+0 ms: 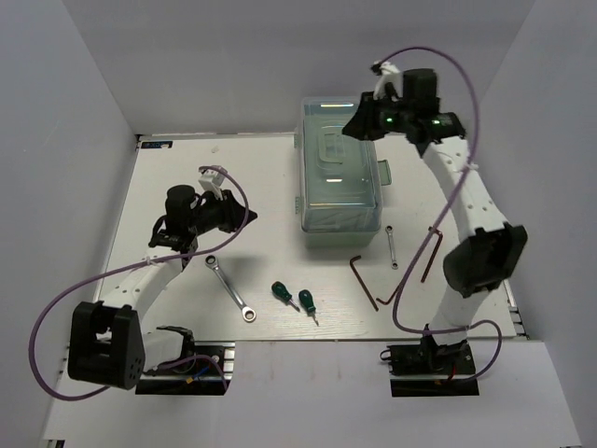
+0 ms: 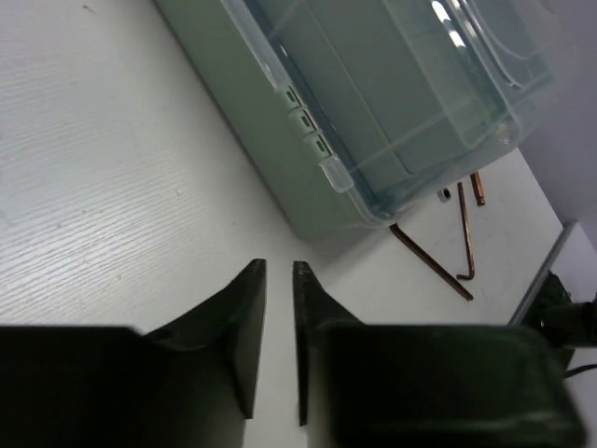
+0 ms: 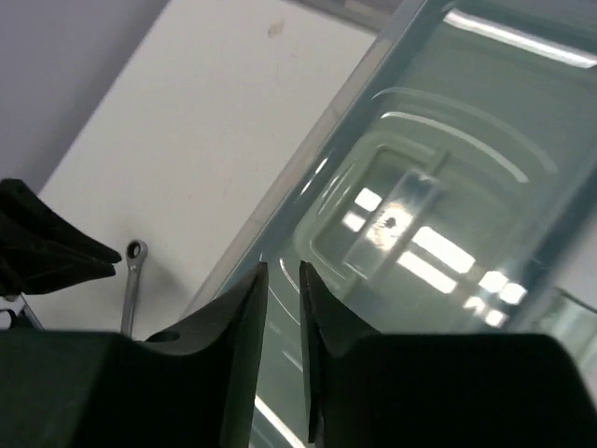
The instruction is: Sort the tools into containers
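Note:
The pale mint-green toolbox stands closed at the back middle, its clear lid and handle on top. My left gripper hovers left of it, empty, with the jaws a thin slit apart. My right gripper is above the toolbox's far right part, empty and nearly closed over the lid. On the table lie a long wrench, a short wrench, two green-handled screwdrivers and three hex keys.
The toolbox wall fills the top of the left wrist view, with the hex keys beyond its corner. The right wrist view shows the lid, the long wrench and the left arm. White walls enclose the table.

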Available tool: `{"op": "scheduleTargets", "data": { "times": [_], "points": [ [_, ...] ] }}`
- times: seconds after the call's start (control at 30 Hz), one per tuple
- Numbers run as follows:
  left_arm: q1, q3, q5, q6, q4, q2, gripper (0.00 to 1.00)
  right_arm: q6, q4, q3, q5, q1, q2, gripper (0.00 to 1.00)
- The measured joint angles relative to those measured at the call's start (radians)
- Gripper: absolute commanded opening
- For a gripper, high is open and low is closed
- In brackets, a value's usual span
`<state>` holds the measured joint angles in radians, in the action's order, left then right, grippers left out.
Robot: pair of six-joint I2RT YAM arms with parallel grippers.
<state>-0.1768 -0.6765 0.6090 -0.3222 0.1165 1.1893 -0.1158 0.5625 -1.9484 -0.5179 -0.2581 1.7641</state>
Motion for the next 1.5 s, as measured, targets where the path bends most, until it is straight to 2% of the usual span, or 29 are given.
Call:
{"op": "scheduleTargets", "data": {
  "times": [0.03, 0.07, 0.1, 0.13, 0.2, 0.23, 0.3, 0.37, 0.67, 1.0, 1.2, 1.33, 1.5],
  "points": [
    [0.0, 0.0, 0.02, -0.001, 0.011, 0.01, 0.26, -0.016, -0.004, 0.0, 0.021, -0.032, 0.03, 0.25],
    [0.0, 0.0, 0.042, 0.0, 0.02, 0.019, 0.31, -0.034, -0.004, 0.0, 0.039, -0.064, 0.061, 0.3],
    [0.0, 0.0, 0.059, 0.003, 0.026, 0.026, 0.51, -0.059, -0.008, 0.0, 0.057, -0.094, 0.091, 0.39],
    [0.0, 0.0, 0.073, 0.007, 0.032, 0.031, 0.61, -0.083, -0.012, -0.002, 0.076, -0.121, 0.117, 0.42],
    [0.0, -0.001, 0.095, 0.005, 0.043, 0.034, 0.78, -0.122, -0.011, -0.016, 0.117, -0.165, 0.165, 0.5],
    [0.0, -0.001, 0.103, 0.006, 0.047, 0.034, 0.8, -0.136, -0.014, -0.028, 0.139, -0.179, 0.185, 0.51],
    [0.0, -0.002, 0.115, 0.002, 0.055, 0.034, 0.81, -0.161, -0.012, -0.064, 0.19, -0.197, 0.224, 0.53],
    [0.0, -0.002, 0.122, -0.001, 0.062, 0.037, 0.81, -0.182, -0.012, -0.099, 0.248, -0.206, 0.249, 0.59],
    [0.0, -0.017, 0.134, -0.039, 0.104, 0.119, 0.82, -0.218, 0.0, -0.15, 0.436, -0.216, 0.266, 0.6],
    [0.0, -0.062, 0.136, -0.076, 0.152, 0.143, 0.82, -0.236, 0.016, -0.15, 0.519, -0.22, 0.299, 0.6],
    [0.0, -0.109, 0.139, -0.11, 0.2, 0.173, 0.82, -0.277, 0.006, -0.149, 0.517, -0.219, 0.306, 0.62],
    [-0.001, -0.152, 0.139, -0.133, 0.223, 0.195, 0.82, -0.324, -0.011, -0.135, 0.453, -0.203, 0.306, 0.55],
    [-0.009, -0.28, 0.139, -0.158, 0.246, 0.249, 0.82, -0.391, -0.041, -0.114, 0.336, -0.16, 0.306, 0.44]
  ]
}}
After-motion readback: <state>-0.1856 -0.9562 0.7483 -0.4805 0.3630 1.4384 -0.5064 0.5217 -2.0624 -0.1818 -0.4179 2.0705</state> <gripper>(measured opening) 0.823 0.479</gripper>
